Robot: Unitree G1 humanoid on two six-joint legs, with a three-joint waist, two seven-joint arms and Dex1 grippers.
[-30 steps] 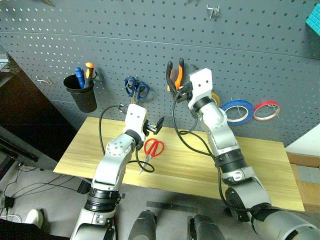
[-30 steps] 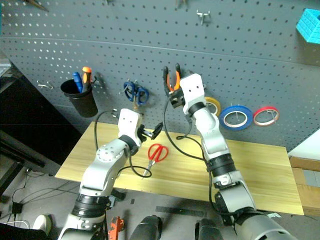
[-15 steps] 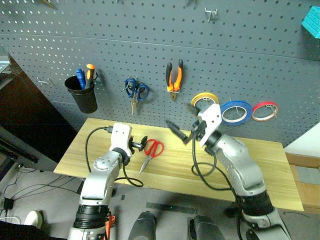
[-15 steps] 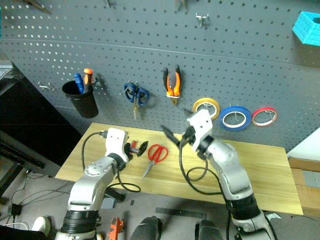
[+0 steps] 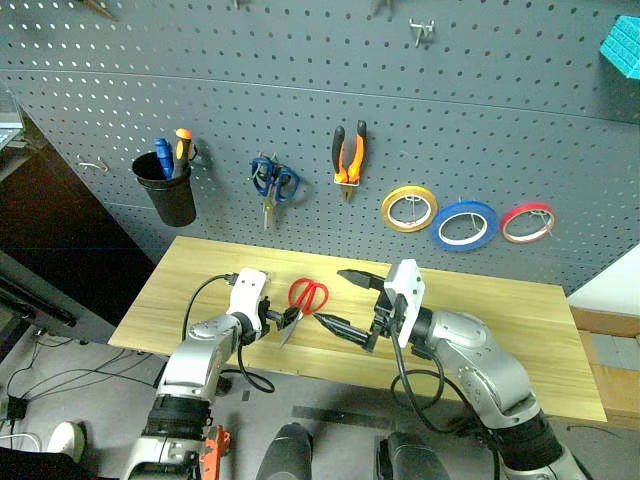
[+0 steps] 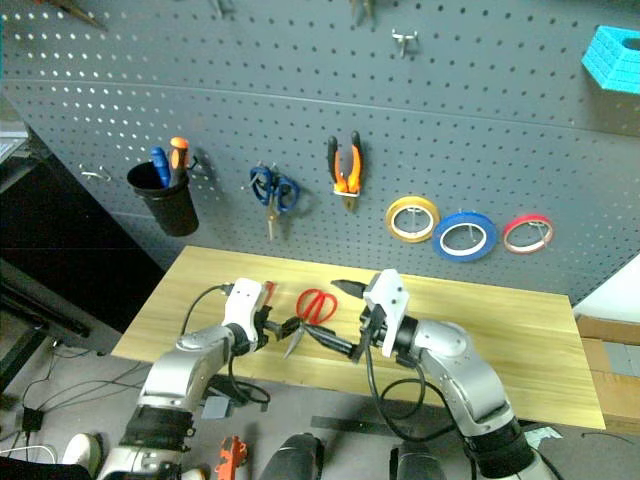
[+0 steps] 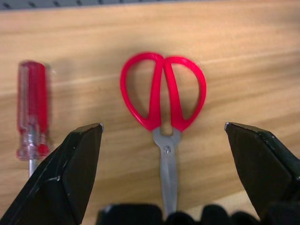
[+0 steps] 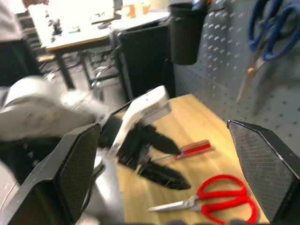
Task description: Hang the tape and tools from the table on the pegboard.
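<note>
Red-handled scissors (image 7: pixel 162 100) lie between the left gripper's (image 7: pixel 161 140) spread fingers (screwdriver (image 7: pixel 32 105) beside), right gripper (image 5: pixel 347 301) agape.

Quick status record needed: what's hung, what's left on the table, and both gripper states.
hung on pegboard: orange-and-black pliers, blue tape
still on table: red-handled scissors, red-handled screwdriver
also on pegboard: yellow tape, red tape, blue-handled scissors, black cup holding screwdrivers
left gripper: open, empty, lined up on the scissors, not touching
right gripper: open, empty, held well above the table beside the scissors
</note>
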